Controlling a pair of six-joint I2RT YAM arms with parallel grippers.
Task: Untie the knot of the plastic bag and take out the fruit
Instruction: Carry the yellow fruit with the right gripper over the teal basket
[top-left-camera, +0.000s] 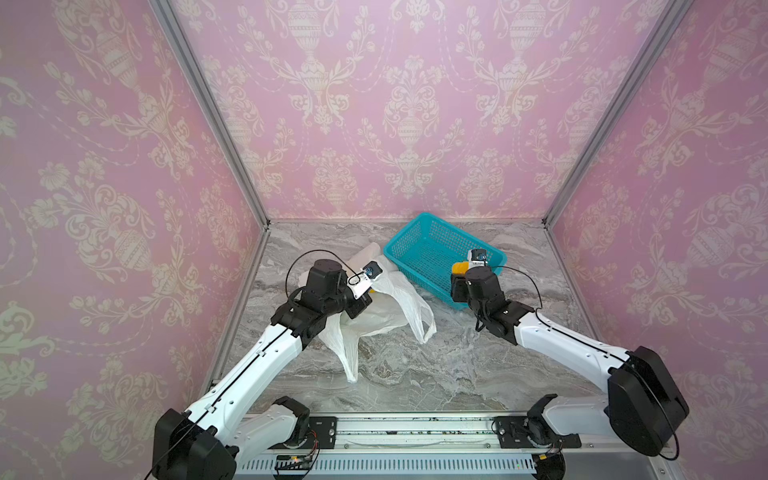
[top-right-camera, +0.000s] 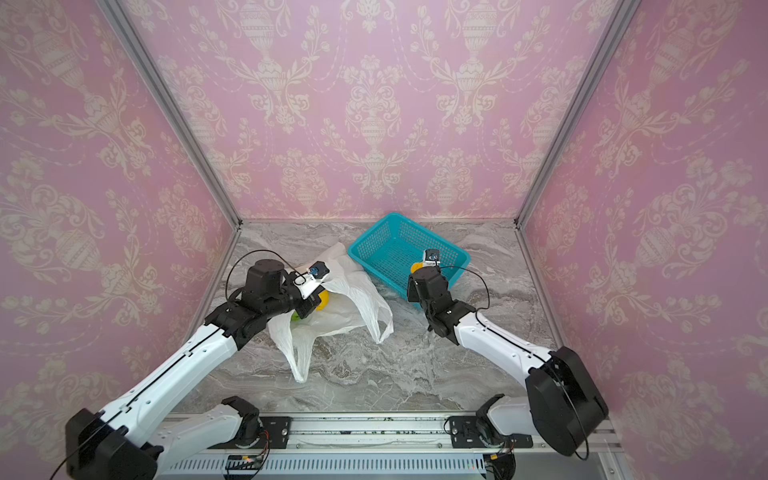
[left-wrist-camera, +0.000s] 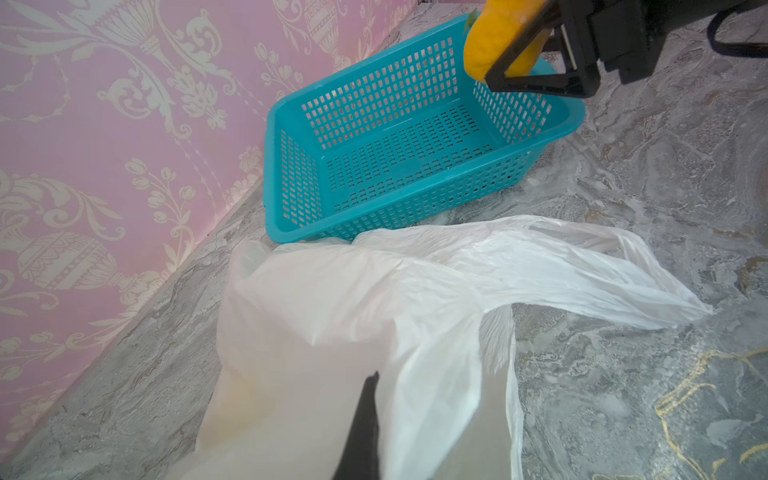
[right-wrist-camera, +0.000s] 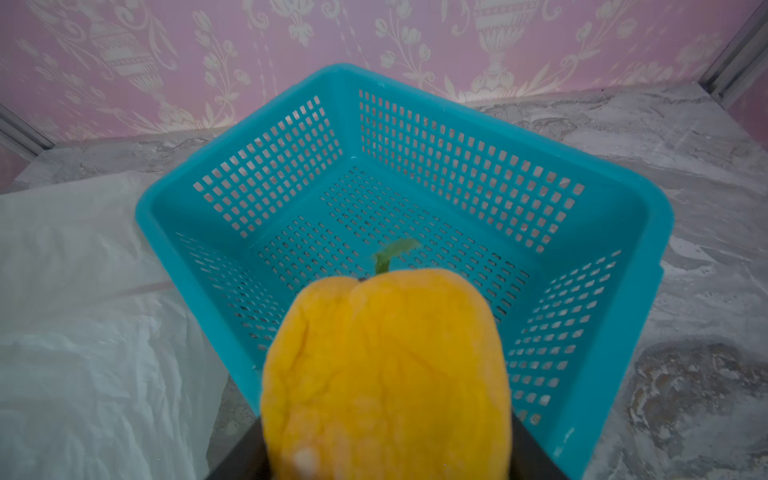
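The plastic bag (top-left-camera: 390, 303) (top-right-camera: 353, 299) lies crumpled and open on the marble, left of the basket. Its two handle loops (top-left-camera: 351, 361) (top-left-camera: 424, 320) trail loose and apart, and the knot is not in view. My left gripper (top-right-camera: 307, 309) is shut on the bag's edge; in the left wrist view one black finger (left-wrist-camera: 365, 424) shows under draped plastic. Yellow fruit (top-right-camera: 322, 300) and green fruit (top-right-camera: 294, 317) show inside the bag. My right gripper (top-left-camera: 459, 276) is shut on a yellow-orange fruit (right-wrist-camera: 386, 374) (left-wrist-camera: 486, 45), held over the basket's near rim.
The teal mesh basket (top-left-camera: 403, 232) (right-wrist-camera: 540, 156) stands at the back right near the wall, with nothing seen on its floor. Pink patterned walls close in three sides. The bag (left-wrist-camera: 374, 299) touches the basket's left corner.
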